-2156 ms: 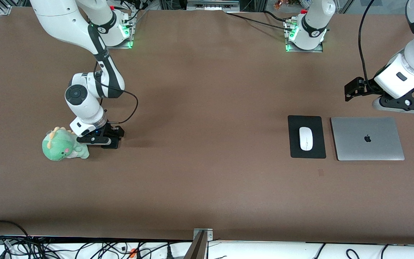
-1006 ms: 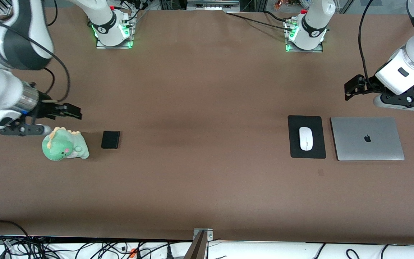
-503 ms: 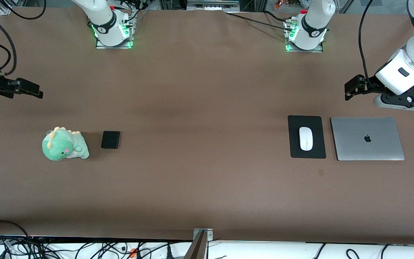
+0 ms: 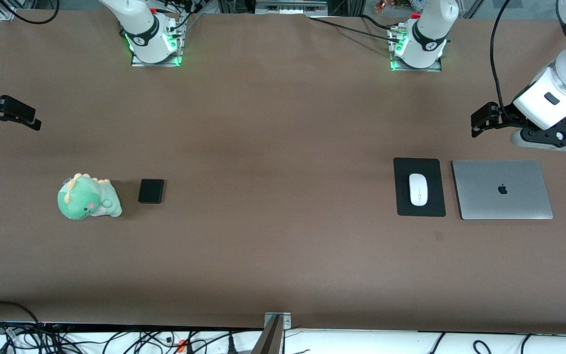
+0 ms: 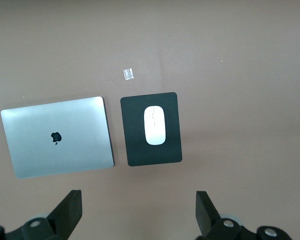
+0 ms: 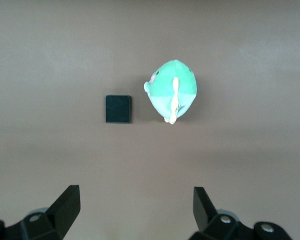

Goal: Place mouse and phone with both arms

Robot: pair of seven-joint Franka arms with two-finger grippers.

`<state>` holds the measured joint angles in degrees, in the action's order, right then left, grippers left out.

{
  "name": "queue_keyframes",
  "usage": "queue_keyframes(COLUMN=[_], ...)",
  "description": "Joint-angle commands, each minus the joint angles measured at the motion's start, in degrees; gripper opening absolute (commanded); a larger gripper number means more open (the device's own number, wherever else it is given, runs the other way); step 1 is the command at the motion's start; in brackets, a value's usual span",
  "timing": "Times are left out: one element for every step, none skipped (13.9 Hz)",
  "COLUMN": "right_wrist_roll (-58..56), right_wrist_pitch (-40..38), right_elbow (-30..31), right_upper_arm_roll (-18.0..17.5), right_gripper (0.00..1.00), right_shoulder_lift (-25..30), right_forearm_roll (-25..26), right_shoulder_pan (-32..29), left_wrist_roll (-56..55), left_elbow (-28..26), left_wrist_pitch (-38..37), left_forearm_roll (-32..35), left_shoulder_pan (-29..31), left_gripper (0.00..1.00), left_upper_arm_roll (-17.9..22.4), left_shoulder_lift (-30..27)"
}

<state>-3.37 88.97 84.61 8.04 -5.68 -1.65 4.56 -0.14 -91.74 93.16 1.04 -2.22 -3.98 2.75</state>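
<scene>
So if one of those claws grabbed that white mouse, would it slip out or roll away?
The mouse looks glossy and rounded, so it could well slip between two narrow fingers. It lies flat on the black mat, low and wide, so it would probably slide, not roll. It looks rigid and likely light for its size.

Apple logo on the closed silver laptop point(image 4: 502, 190); no readable text

Both glossy white jointed arms point(image 4: 565, 73) carry black collar bands, green-lit bases point(image 4: 154, 49) and looping black cables point(image 4: 494, 54). Each matte black pincer point(image 5: 140, 220) has wedge-shaped fingers point(image 5: 70, 212) with silver screws at its knuckles.
</scene>
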Motion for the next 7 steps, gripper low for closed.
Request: queue_keyframes(right_wrist_roll=[0.21, 0.12, 0.21, 0.21, 0.21, 0.21, 0.21], right_wrist_pitch=[2.52, 3.14, 3.32, 3.32, 3.32, 3.32, 3.23], right_elbow=[-1.82, -1.82, -1.82, -1.82, -1.82, -1.82, -1.82], right_upper_arm_roll=[-1.18, -1.18, -1.18, -1.18, -1.18, -1.27, -1.27], right_gripper=[1.0, 1.0, 1.0, 1.0, 1.0, 1.0, 1.0], right_shoulder_lift=[-2.31, -2.58, -2.67, -2.67, -2.67, -2.67, -2.67], right_forearm_roll=[0.77, 0.77, 0.77, 0.77, 0.77, 0.77, 0.77], right_shoulder_pan=[-1.04, -0.96, -0.95, -0.95, -0.95, -0.78, -0.78], left_wrist_roll=[0.66, 0.66, 0.66, 0.66, 0.66, 0.66, 0.66], left_elbow=[0.16, 0.16, 0.16, 0.16, 0.16, 0.16, 0.16], left_wrist_pitch=[-0.17, -0.17, -0.17, -0.17, -0.17, -0.17, -0.17], left_forearm_roll=[-0.95, -0.95, -0.95, -0.95, -0.95, -0.95, -0.95], left_shoulder_pan=[0.03, 0.11, 0.03, 0.02, 0.02, -0.06, -0.06], left_gripper=[1.0, 1.0, 1.0, 1.0, 1.0, 1.0, 1.0], left_upper_arm_roll=[-0.06, -0.06, -0.06, -0.06, -0.06, -0.15, -0.15], left_shoulder_lift=[-0.56, -0.56, -0.56, -0.56, -0.56, -0.56, -0.56])
